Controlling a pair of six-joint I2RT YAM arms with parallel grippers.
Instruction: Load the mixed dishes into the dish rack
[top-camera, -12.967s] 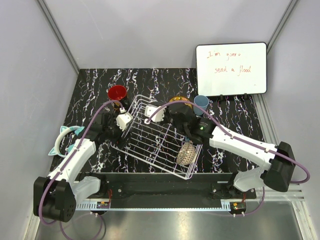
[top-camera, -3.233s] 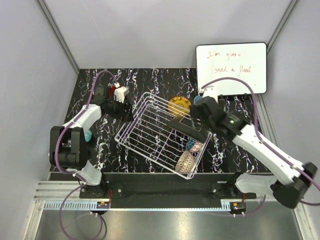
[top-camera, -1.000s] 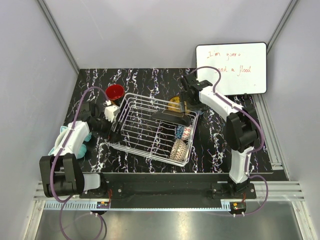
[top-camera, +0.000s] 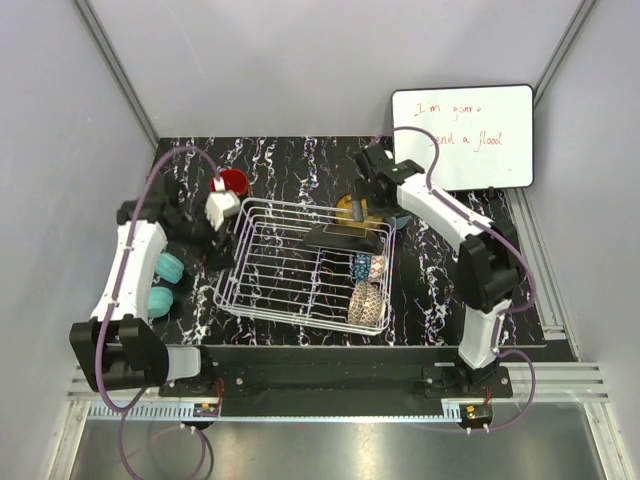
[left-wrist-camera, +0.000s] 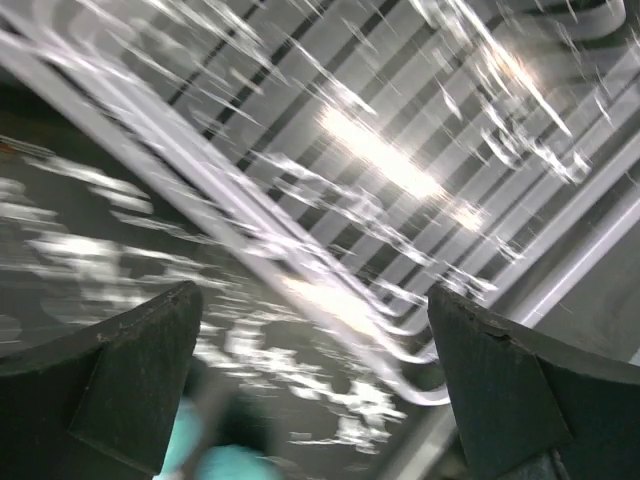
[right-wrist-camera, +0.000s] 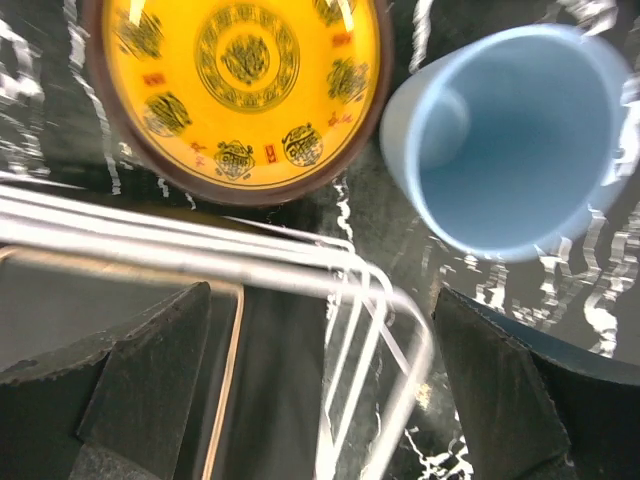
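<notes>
Right now your left claw (left-wrist-camera: 312, 300) is spread wide at the left rim of the dish rack (top-camera: 290, 270). The blurred white wires run between its fingers (left-wrist-camera: 110, 380), and nothing is clamped. Your right claw (right-wrist-camera: 322, 295) is open too, poised above the rack's far right corner, where the wire bends between its fingers (right-wrist-camera: 140, 380). Just beyond that corner the yellow patterned plate (right-wrist-camera: 235, 80) and the light blue cup (right-wrist-camera: 505, 150) sit side by side on the table (top-camera: 300, 160), outside the rack. Inside it, along the right side, you have the floral dark-backed saucer (top-camera: 345, 237), the blue bowl (top-camera: 365, 267) and the beige-brown bowl (top-camera: 367, 303). The glossy red mug (top-camera: 232, 182) stands on the table just off the rack's far left corner, near your left claw. Teal rounded objects (top-camera: 160, 280) lie left of the rack.
</notes>
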